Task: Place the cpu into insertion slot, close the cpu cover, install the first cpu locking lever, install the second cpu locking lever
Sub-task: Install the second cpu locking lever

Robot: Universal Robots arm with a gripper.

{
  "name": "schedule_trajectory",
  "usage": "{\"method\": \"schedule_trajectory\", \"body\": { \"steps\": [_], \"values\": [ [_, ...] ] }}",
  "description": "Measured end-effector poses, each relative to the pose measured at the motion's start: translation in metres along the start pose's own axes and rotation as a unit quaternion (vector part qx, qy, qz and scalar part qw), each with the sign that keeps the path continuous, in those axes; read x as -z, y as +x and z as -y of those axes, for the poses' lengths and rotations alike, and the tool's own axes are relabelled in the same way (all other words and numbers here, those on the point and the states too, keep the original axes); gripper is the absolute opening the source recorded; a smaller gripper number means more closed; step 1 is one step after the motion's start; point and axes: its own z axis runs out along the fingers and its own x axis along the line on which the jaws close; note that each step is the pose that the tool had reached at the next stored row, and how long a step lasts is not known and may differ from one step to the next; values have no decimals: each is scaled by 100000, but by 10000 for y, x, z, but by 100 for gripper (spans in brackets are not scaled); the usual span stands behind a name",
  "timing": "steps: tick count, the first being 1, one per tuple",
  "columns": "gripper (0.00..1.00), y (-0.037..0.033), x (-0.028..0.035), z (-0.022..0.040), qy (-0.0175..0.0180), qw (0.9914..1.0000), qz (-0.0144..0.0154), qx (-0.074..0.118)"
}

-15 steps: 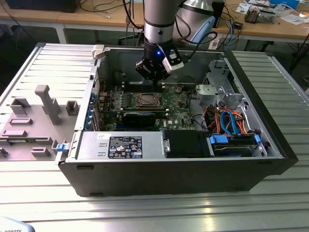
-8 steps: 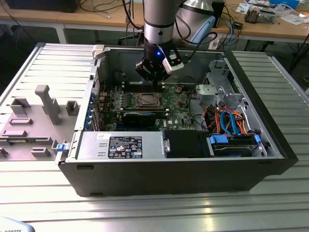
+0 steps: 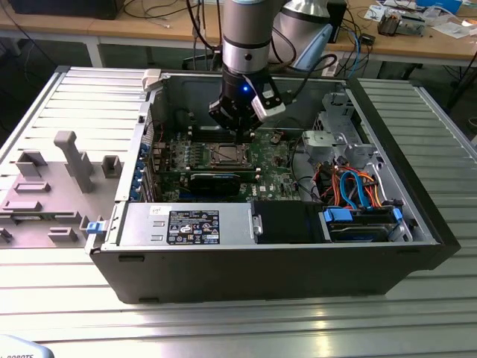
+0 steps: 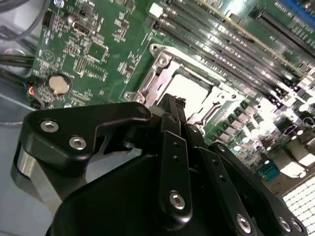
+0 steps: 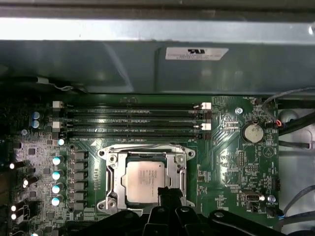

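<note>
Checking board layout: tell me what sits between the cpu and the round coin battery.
In the first wrist view, between the cpu and the coin battery lie the cpu cover edge and green motherboard with small components.

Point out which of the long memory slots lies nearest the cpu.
In the first wrist view, the lowest dark memory slot, running directly along the cpu cover's upper edge; the other slots sit farther toward the case wall.

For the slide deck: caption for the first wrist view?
Gripper poised over the cpu seated in its socket, cpu cover closed around it.
</note>
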Motion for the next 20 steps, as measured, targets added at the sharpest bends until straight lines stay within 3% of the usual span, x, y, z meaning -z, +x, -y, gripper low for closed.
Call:
{"method": "schedule_trajectory", "body": {
  "steps": [4,10,12,16,20],
  "values": [
    [11,1,3,103,2,100000,-8,1],
    [11,2,6,209,5,100000,-2,0],
    [11,26,7,216,-1,100000,4,16],
    [11,157,11,215,9,100000,-5,96],
    [11,164,23,263,-3,100000,-4,118]
  ]
}}
